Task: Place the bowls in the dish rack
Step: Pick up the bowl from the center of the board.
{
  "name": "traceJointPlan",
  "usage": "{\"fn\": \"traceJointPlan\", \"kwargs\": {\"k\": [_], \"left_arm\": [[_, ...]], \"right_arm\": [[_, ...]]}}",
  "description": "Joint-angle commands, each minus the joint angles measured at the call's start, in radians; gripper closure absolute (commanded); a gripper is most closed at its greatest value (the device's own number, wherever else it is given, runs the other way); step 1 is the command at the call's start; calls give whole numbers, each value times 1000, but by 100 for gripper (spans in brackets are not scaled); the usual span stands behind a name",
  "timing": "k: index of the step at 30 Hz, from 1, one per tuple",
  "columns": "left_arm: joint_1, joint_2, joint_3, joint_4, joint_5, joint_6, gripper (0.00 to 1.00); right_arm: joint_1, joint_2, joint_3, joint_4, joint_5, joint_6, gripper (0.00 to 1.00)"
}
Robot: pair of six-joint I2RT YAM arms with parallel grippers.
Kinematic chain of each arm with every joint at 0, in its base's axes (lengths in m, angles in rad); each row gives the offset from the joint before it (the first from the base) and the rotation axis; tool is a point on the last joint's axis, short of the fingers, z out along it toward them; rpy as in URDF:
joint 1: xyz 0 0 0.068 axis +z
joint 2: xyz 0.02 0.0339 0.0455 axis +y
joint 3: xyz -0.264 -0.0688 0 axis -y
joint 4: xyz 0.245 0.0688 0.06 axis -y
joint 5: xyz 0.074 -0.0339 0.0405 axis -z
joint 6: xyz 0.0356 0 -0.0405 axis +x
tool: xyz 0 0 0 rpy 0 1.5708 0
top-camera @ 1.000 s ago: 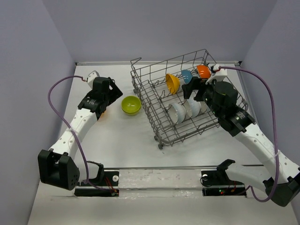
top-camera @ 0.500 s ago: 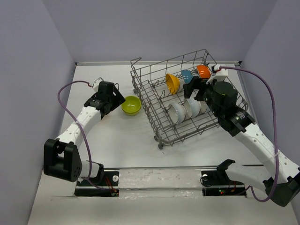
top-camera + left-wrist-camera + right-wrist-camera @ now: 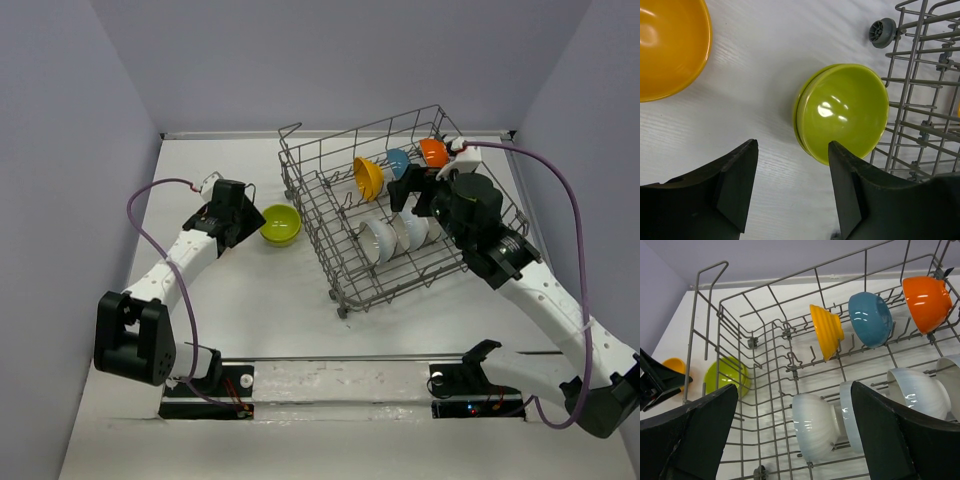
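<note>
L gripper (image 3: 792, 144): jaws apart, gripping nothing. The lime bowl (image 3: 842, 112) sits on the table (image 3: 765, 60) just ahead, near rim by one finger (contact unclear). A yellow-orange bowl (image 3: 670, 45) lies off to the other side. R gripper (image 3: 794, 387): jaws wide, empty, over the dish rack (image 3: 330, 215). In the rack, on edge: ribbed yellow bowl (image 3: 826, 330), blue bowl (image 3: 870, 320), orange bowl (image 3: 927, 302), white bowls (image 3: 812, 425).
</note>
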Motion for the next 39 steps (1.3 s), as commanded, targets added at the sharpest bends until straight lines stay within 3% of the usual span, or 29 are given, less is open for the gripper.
{"fn": "traceJointPlan", "kwargs": {"k": [1,7,14,30,39], "left_arm": [[-4,-30,-9,20,-27,-14,34],[-1,-86,19,-55,-139,-3,33],[71,-116,18,-98,-133,-8,32],[495,-196,-39,-146,-4,37,32],[579,-101,-58,-64,43,44,35]], "right_arm": [[3,10,14,8,-53,4,0],[3,68,80,-12,-177,1,0],[3,181,191,-48,-378,-2,0],[21,264,261,-48,-427,-12,0],[21,254,248,-46,-420,-12,0]]}}
